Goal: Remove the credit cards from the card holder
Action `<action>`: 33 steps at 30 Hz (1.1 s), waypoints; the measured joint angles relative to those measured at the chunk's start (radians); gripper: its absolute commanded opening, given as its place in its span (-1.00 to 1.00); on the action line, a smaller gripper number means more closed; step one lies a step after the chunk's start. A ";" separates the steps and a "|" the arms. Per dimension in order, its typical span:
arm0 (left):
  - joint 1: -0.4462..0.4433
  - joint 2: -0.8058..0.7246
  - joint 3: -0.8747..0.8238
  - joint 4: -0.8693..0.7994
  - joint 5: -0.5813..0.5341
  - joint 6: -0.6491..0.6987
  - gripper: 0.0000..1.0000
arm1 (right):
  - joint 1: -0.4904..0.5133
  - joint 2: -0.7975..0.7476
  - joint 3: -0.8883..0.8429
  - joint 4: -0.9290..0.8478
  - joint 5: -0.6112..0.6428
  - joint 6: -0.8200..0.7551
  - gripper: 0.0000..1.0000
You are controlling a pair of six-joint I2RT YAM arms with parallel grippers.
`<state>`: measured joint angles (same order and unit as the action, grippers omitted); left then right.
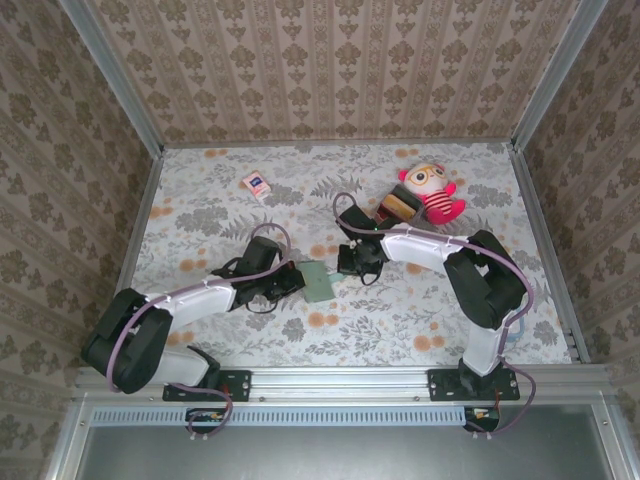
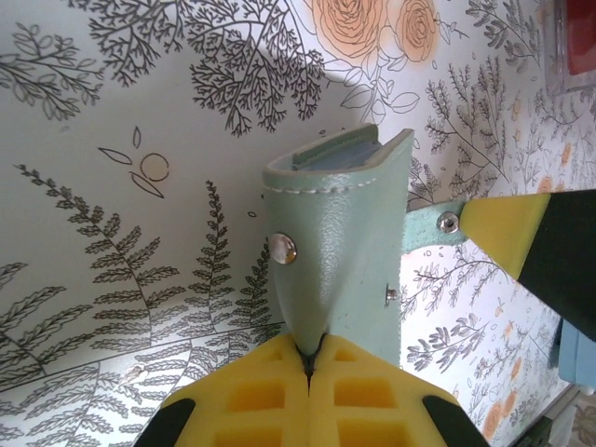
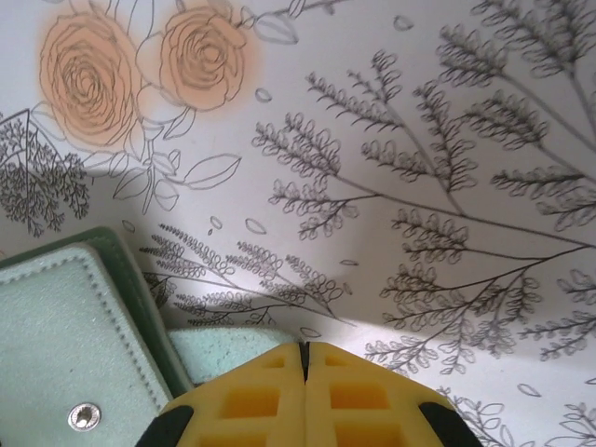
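Left wrist view: left gripper (image 2: 307, 350) clenched on card holder (image 2: 337, 244), right gripper (image 3: 304, 347) pinching its flap (image 2: 426, 228). I'd peel slowly and keep the left firm.

Walls (image 1: 340, 60): were papered in beige damask.
Tabletop (image 1: 200, 215): was white with grey ferns, orange roses.
Rail (image 1: 340, 381): was grey metal.

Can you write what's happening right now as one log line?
left gripper: shut on card holder | right gripper: shut on strap | stage: likely pulling holder open
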<state>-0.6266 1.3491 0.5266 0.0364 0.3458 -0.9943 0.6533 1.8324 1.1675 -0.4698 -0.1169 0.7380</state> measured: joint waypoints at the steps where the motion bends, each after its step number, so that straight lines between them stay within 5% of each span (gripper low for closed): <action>1: 0.000 0.000 0.000 -0.001 0.000 0.000 -1.00 | 0.003 0.000 0.000 0.002 -0.002 0.000 -0.63; 4: 0.000 0.000 0.000 -0.005 0.000 0.001 -1.00 | 0.003 0.000 0.000 0.011 -0.009 -0.015 -0.34; 10: 0.000 0.013 0.007 -0.008 0.004 0.008 -0.76 | 0.004 0.001 0.001 0.018 -0.050 -0.061 -0.29; 17: 0.000 0.013 0.013 -0.015 0.006 0.021 -0.44 | 0.004 0.039 0.026 0.021 -0.096 -0.090 -0.50; 23: 0.005 0.011 0.021 -0.055 -0.002 0.027 0.15 | 0.004 0.046 0.025 0.056 -0.155 -0.105 -0.85; 27: 0.015 -0.040 0.035 -0.119 -0.034 0.041 0.58 | 0.004 0.034 0.005 0.077 -0.157 -0.111 -0.87; 33: 0.044 -0.168 0.048 -0.215 -0.106 0.060 0.92 | 0.004 -0.071 -0.019 0.062 -0.154 -0.141 -0.87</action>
<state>-0.5827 1.1812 0.5743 -0.1787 0.2398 -0.9340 0.6571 1.7615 1.1488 -0.4076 -0.2707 0.5968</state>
